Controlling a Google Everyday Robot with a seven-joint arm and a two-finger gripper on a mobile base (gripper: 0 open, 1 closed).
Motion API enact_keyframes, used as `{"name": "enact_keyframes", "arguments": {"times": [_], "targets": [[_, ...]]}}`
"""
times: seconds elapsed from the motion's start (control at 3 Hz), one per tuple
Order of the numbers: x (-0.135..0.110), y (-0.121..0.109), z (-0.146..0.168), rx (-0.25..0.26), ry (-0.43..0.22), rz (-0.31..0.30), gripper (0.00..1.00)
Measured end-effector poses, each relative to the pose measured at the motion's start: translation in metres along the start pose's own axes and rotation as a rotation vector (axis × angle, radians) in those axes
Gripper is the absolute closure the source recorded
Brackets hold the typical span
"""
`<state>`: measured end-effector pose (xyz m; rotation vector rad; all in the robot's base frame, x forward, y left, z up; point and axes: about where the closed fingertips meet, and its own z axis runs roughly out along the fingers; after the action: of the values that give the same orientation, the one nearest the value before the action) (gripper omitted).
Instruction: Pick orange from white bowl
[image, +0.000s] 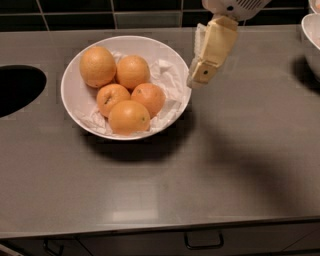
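Note:
The white bowl (70, 107) stands on the grey counter, left of centre, and is lined with crumpled white paper. Several oranges lie in it. The orange (97, 66), the largest and palest one, lies at the bowl's back left, touching two smaller, deeper-orange ones. My gripper (201, 76) hangs from the top of the view, tilted, with its tip just above and outside the bowl's right rim. It holds nothing that I can see. It is well to the right of the orange, with the smaller oranges between.
A dark round opening (15, 90) is cut in the counter at the far left. Part of another white bowl (312, 37) shows at the right edge. A dark tiled wall runs along the back. A drawer handle (204, 243) sits below the counter's front edge.

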<state>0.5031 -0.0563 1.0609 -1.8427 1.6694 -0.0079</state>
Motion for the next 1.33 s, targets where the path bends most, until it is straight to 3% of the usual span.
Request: {"name": "enact_keyframes", "arguments": {"times": [0.33,0.67,1.33], "targets": [[-0.014,-0.017,0.040,-0.044,-0.028,0.025,0.00],[-0.014,-0.017,0.040,-0.044,-0.028,0.025,0.00],[-0.062,-0.039,0.059,0.005,-0.089,-0.007,0.00]]}}
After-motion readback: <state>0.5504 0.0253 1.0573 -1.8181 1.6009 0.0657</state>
